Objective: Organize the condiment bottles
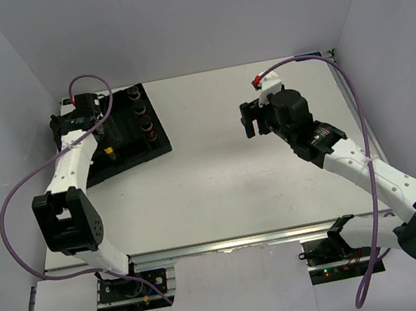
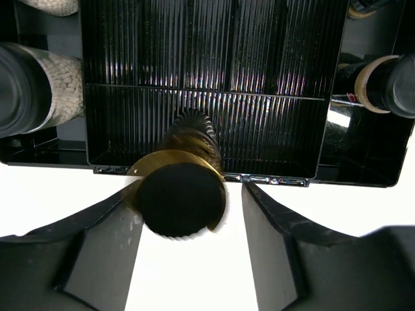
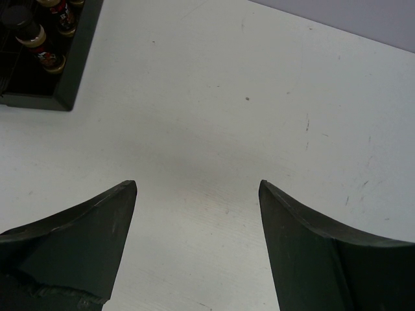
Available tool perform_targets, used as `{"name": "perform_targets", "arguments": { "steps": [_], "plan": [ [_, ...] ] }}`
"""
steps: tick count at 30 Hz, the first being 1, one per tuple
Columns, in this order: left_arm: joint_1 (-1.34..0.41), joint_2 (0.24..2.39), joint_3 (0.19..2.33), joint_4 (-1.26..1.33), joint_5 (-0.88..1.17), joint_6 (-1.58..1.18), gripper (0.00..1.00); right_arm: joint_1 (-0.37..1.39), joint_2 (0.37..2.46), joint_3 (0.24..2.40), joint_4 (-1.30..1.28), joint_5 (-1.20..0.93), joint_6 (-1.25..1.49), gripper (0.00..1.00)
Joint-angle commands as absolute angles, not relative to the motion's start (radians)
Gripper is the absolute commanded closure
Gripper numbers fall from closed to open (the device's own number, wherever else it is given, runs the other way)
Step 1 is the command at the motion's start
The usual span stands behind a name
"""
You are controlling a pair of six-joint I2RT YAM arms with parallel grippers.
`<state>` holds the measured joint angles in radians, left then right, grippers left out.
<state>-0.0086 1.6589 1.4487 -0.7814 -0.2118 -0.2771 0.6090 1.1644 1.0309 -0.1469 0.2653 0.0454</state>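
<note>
A black ribbed tray [image 1: 162, 149] lies at the far left and shows in the left wrist view [image 2: 207, 129]. A slim bottle with a yellow band and black cap [image 2: 181, 197] stands at the tray's near edge [image 1: 109, 151]. My left gripper [image 2: 191, 188] is open around it [image 1: 109, 158]: the left finger touches the cap, the right finger stands apart. A jar of pale contents [image 2: 58, 84] is at the left, a dark bottle [image 2: 376, 81] at the right. Several dark bottles [image 1: 144, 117] line the tray's right column. My right gripper [image 1: 249, 122] is open and empty over bare table [image 3: 198, 188].
The right wrist view shows the tray's corner [image 3: 68, 91] with small bottles [image 3: 39, 40] at its top left. White walls close the table in on the left, back and right. The table's near edge has a metal rail [image 1: 224, 245].
</note>
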Motion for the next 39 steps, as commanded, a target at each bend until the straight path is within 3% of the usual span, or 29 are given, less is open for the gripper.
{"name": "perform_targets", "arguments": {
  "steps": [1,9,15,18,22,25,30,39],
  "plan": [
    [-0.006,1.65,1.48,-0.787,-0.202,-0.273,0.23,0.606,1.135,1.022,-0.085,0.27,0.037,0.18],
    [-0.006,1.633,1.551,-0.85,-0.241,-0.258,0.03,0.605,1.136,1.016,-0.089,0.263,0.038,0.18],
    [-0.015,1.521,1.638,-0.879,-0.132,-0.277,0.02,0.606,1.157,1.043,-0.111,0.227,0.063,0.16],
    [-0.052,1.422,1.634,-0.817,0.033,-0.291,0.02,0.603,1.164,1.085,-0.119,0.186,0.081,0.09],
    [-0.198,1.326,1.529,-0.677,0.072,-0.298,0.02,0.604,1.155,1.121,-0.157,0.162,0.1,0.02],
    [-0.314,1.279,1.445,-0.615,0.072,-0.304,0.02,0.603,1.133,1.131,-0.169,0.166,0.138,0.1],
    [-0.496,1.195,1.304,-0.49,0.098,-0.353,0.02,0.604,1.075,1.135,-0.243,0.135,0.24,0.1],
    [-0.614,1.041,1.033,-0.39,0.088,-0.421,0.02,0.603,0.846,0.928,-0.298,0.092,0.324,0.1]
  ]
}}
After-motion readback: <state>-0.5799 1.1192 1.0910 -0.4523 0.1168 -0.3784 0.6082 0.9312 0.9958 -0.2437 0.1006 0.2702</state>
